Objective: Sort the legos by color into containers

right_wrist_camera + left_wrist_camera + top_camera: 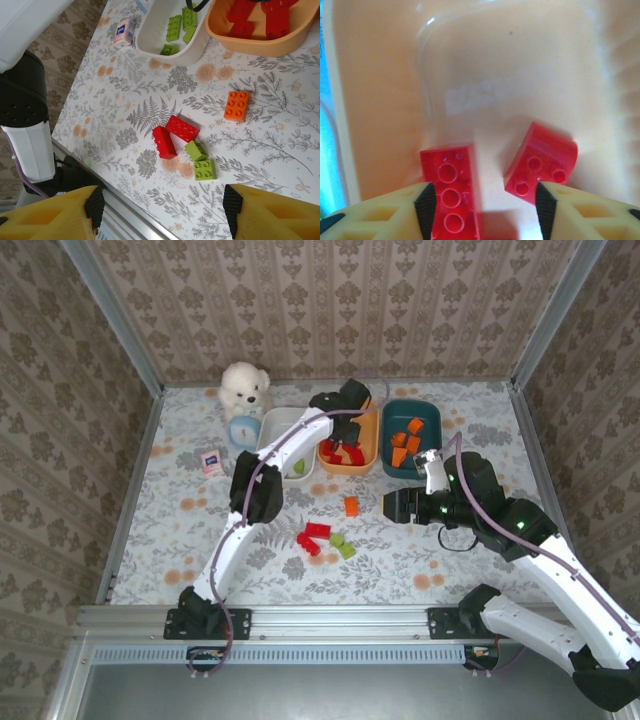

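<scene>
My left gripper (346,428) hangs low inside the orange dish (372,450), jaws open (485,202). A long red lego (451,192) lies against its left pad, clear of the right pad. A second red lego (540,162) rests on the dish floor (520,80). The white dish (283,430) holds green legos (174,27) and the teal dish (432,418) holds orange ones (404,445). Loose on the table are an orange lego (237,105), two red (182,128) (164,142) and two green (196,150) (205,169). My right gripper (392,505) hovers open (163,206) above them, holding nothing.
A white plush toy (245,385) and a small blue clock (245,430) stand at the back left, beside the white dish. A small pink card (211,461) lies left of the dishes. The metal rail (125,220) bounds the near table edge, and patterned walls enclose the other sides.
</scene>
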